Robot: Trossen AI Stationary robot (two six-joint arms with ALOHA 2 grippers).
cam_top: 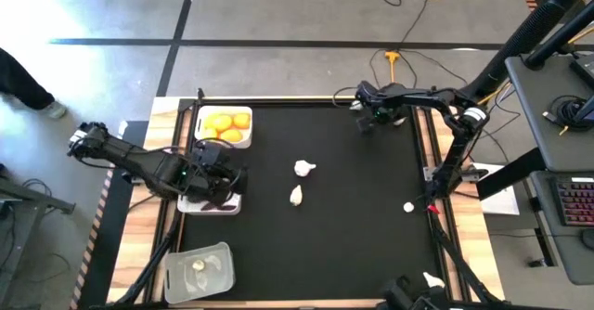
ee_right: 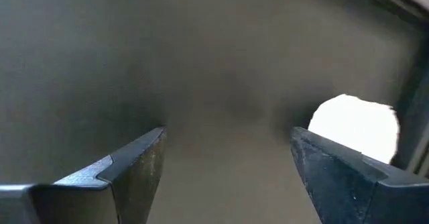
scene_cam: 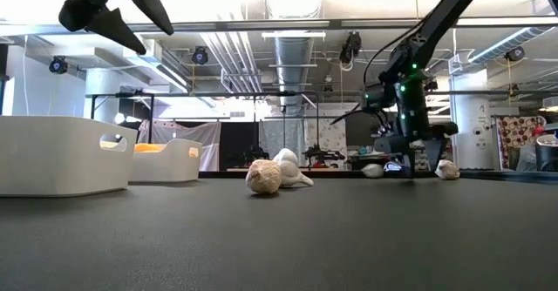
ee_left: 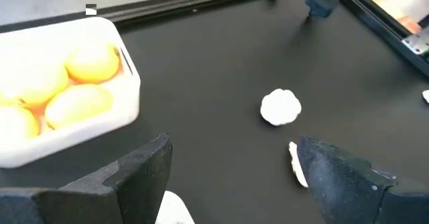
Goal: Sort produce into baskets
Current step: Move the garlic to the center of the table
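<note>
A white tray (cam_top: 225,127) at the far left holds several yellow-orange fruits (ee_left: 80,90). A second white tray (cam_top: 209,204) lies nearer, and my left gripper (cam_top: 225,178) hovers open and empty above it, hiding most of what is in it. The gripper shows high up in the low view (scene_cam: 113,8). A clear tray (cam_top: 198,271) at the near left holds a garlic bulb (cam_top: 200,265). Two garlic bulbs (cam_top: 304,168) (cam_top: 296,196) lie mid-table and one (cam_top: 408,208) at the right. My right gripper (cam_top: 373,117) is open, low over the table at the far edge, with a white bulb (ee_right: 355,127) just beside one finger.
The raised table frame (cam_top: 422,143) runs close along the right gripper's side. Another small bulb (scene_cam: 447,169) lies by the far right edge. A person's leg and shoe (cam_top: 28,92) show on the floor at the left. Bare black mat (cam_top: 353,245) lies toward the near side.
</note>
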